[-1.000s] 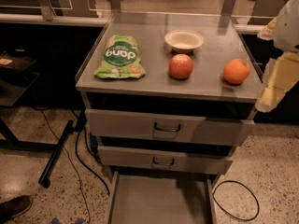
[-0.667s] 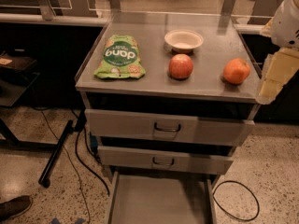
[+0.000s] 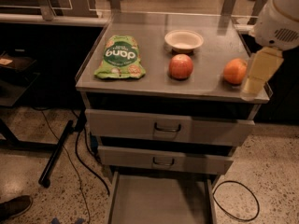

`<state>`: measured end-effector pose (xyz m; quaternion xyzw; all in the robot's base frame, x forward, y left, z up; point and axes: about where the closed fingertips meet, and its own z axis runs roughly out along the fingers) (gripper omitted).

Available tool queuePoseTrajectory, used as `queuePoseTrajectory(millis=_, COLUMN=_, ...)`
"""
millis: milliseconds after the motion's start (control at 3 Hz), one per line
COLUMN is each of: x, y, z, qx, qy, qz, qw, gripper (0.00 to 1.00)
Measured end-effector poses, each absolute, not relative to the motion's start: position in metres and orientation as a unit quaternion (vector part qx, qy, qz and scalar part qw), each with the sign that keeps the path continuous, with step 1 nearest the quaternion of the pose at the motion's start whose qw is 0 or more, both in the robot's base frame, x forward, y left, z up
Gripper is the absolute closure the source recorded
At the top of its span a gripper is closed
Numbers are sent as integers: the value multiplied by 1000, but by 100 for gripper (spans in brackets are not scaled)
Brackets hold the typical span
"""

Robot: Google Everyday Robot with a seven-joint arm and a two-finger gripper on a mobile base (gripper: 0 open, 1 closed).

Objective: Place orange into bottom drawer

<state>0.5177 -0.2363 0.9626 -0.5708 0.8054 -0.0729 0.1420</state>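
Camera view: orange (image 3: 234, 71) sits on cabinet top (image 3: 154, 84) near right edge, well apart from bottom drawer (image 3: 159, 202). Drawer is pulled out below, grey floor bare, front end cut off by frame edge. Gripper (image 3: 252, 85) hangs just right of orange, partly overlapping its edge; contact unclear, and grip state impossible to tell. White arm (image 3: 280, 17) cut off at upper right. Apple (image 3: 181, 66), bowl (image 3: 184, 40), green snack bag (image 3: 120, 56) on top. Two upper drawers (image 3: 170, 127) closed. Shoe (image 3: 14, 207) half cropped at lower left.
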Motion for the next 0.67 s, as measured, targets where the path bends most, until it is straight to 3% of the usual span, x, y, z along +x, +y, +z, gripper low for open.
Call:
queuePoseTrajectory(millis=333, x=582, y=-213, z=949, qx=-558, qy=813, qz=-81, qw=148, gripper=0)
queuePoseTrajectory(millis=667, x=583, y=-212, z=948, qx=-558, qy=812, qz=-81, qw=149, gripper=0)
